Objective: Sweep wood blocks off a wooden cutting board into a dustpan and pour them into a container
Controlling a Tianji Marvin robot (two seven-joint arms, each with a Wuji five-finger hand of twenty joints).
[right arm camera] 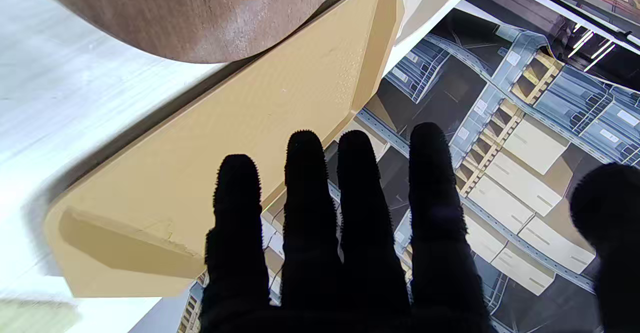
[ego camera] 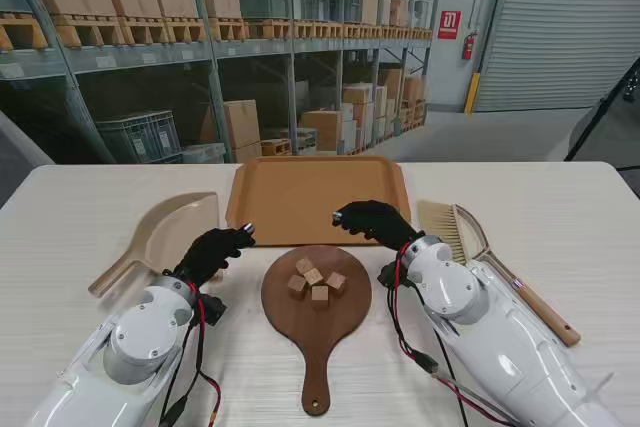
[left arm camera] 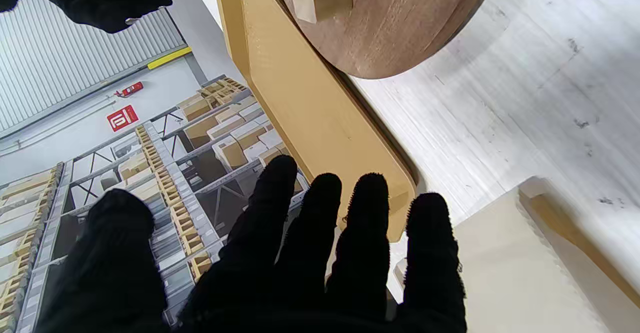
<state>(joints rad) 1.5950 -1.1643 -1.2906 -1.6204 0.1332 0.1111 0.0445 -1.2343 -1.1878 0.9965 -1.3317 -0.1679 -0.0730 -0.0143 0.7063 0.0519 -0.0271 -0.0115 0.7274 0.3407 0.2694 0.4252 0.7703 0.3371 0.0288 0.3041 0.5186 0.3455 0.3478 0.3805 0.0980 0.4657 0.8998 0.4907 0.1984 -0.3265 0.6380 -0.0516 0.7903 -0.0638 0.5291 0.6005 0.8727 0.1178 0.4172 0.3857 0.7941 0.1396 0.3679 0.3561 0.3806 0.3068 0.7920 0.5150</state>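
**Wood, plastic and black cloth on a pale desk**

The desk [ego camera: 560, 209] has a whitish, matt top with a fine streaked grain and a few dark scuffs. The cutting board [ego camera: 316, 319] is dark brown wood, smooth, with a faint sheen where light falls on its face. The wood blocks [ego camera: 318, 282] on it are pale, raw-looking and matt. The tray [ego camera: 316, 190] looks like tan plastic, matt, finely textured. The dustpan [ego camera: 170, 230] is cream plastic, smooth and dull. The brush [ego camera: 490, 256] has pale bristles and a light wooden handle. The fingers [right arm camera: 305, 193] are covered in black, fuzzy, matt cloth. The arm shells [ego camera: 140, 342] are glossy white plastic.
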